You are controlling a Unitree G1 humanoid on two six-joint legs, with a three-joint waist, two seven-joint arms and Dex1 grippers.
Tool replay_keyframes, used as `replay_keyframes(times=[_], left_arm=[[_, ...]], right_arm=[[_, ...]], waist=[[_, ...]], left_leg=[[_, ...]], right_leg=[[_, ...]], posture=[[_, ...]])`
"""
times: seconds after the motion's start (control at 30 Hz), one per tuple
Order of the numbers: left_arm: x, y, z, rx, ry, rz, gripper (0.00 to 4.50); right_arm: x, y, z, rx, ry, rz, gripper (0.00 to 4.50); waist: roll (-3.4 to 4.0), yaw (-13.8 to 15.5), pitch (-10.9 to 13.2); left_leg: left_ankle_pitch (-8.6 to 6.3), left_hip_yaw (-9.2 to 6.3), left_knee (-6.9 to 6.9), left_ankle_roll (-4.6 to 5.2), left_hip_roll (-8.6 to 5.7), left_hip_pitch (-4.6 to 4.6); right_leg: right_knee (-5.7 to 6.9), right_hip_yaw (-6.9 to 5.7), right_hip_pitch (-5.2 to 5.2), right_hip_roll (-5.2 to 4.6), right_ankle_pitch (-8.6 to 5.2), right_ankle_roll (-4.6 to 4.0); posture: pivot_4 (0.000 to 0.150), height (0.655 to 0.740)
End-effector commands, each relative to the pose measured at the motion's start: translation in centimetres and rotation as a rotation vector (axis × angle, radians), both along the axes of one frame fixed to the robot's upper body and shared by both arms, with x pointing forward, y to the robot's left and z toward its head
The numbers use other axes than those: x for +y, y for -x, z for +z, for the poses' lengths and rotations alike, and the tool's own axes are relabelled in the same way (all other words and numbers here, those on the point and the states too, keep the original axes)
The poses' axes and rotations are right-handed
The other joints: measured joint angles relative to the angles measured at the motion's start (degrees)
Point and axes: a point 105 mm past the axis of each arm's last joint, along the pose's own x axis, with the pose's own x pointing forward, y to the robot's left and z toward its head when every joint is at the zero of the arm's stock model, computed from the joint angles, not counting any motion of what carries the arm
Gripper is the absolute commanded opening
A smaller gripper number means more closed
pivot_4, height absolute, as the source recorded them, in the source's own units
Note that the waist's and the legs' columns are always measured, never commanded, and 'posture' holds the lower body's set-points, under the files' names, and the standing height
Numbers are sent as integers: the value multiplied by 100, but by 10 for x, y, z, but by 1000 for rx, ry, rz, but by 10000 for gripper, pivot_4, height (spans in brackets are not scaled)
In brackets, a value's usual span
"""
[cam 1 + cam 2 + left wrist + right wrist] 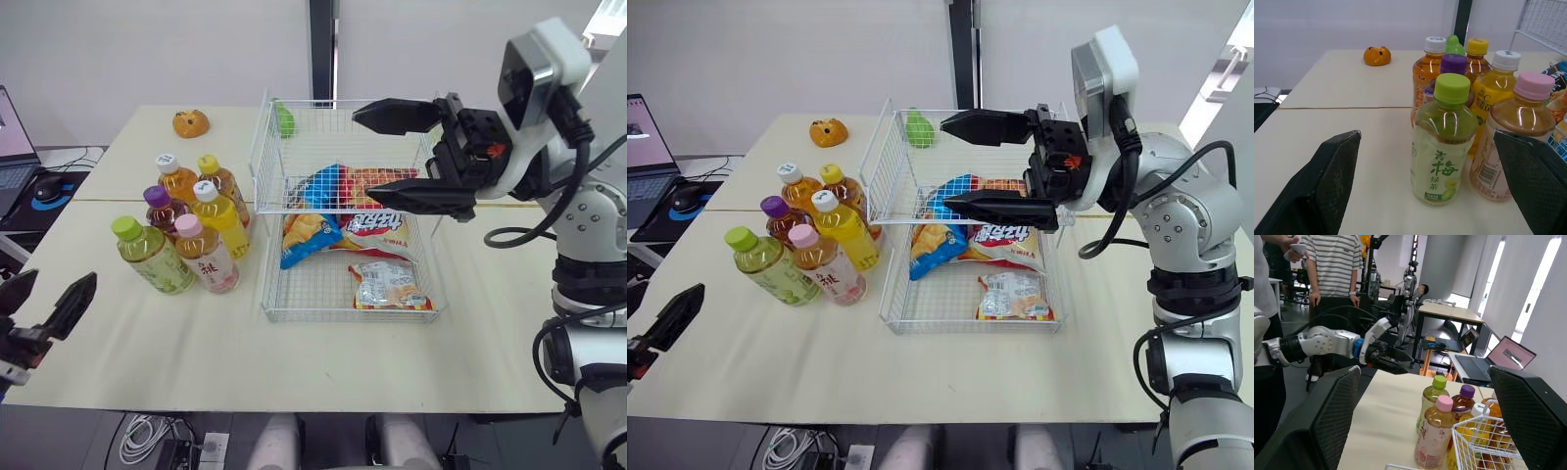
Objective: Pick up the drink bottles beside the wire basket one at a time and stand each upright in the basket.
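Several drink bottles stand upright in a cluster on the table, just left of the wire basket (348, 315). Nearest me are a green-capped bottle (152, 257) and a pink-capped one (206, 255). Behind them are a yellow drink with a white cap (220, 217), a purple-capped bottle (162, 208) and two amber ones (176, 178). My left gripper (47, 299) is open, low at the table's near left edge; the green-capped bottle (1442, 147) stands ahead of it. My right gripper (364, 154) is open and empty, raised over the basket's far half.
Snack bags (343, 220) lie in the basket, and a green item (284, 119) sits on the table behind it. An orange toy (190, 122) rests at the table's back left. A laptop (15, 147) and mouse are off the left side. People (1334, 264) stand off the table's left side.
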Motion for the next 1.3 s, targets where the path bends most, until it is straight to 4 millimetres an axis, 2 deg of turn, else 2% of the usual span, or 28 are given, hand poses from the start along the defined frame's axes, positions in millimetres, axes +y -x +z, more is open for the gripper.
replay_keyframes(times=[0.03, 0.23, 0.47, 1.13, 1.23, 1.3], left_arm=[[-4, -17, 12, -32, -47, -30, 44884], [-12, -42, 15, -25, -56, -88, 44884], [-11, -59, 12, -12, -64, -105, 44884], [-16, -79, 13, -29, -75, -158, 44884], [-16, -79, 11, -18, -77, -160, 39165], [-15, -79, 9, -8, -81, -157, 33003]], right_arm=[[-2, 3, 12, -61, -12, -7, 45000], [-2, 4, 11, -64, -10, -26, 45000], [-5, 7, 12, -68, -7, -58, 45000], [-9, 8, 13, -56, 1, -99, 45000], [-9, 9, 13, -56, 0, -101, 45000], [-9, 9, 14, -57, -2, -101, 45000]], waist=[[0, -5, 0], [0, -40, 1], [1, -32, 1], [0, -36, 2], [0, -37, 3], [0, -37, 3]], left_leg=[[0, 0, 1, 0, 0, 0], [-3, 5, -3, -2, 0, -2], [-4, 5, -3, -3, 2, -2], [-4, 4, -3, -3, 2, -4], [-4, 4, -4, -3, 2, -4], [-4, 4, -4, -3, 2, -4]], right_leg=[[0, 0, 1, 1, 0, 0], [-6, 5, -3, 1, 1, 2], [-5, 5, -4, 3, 1, 2], [-6, 5, -5, 0, 1, 3], [-6, 5, -6, 0, 1, 3], [-6, 4, -6, 0, 1, 3]], posture=[[1500, 7400], [1500, 7400], [1500, 7400], [1500, 7400], [1500, 7400], [1500, 7400]])
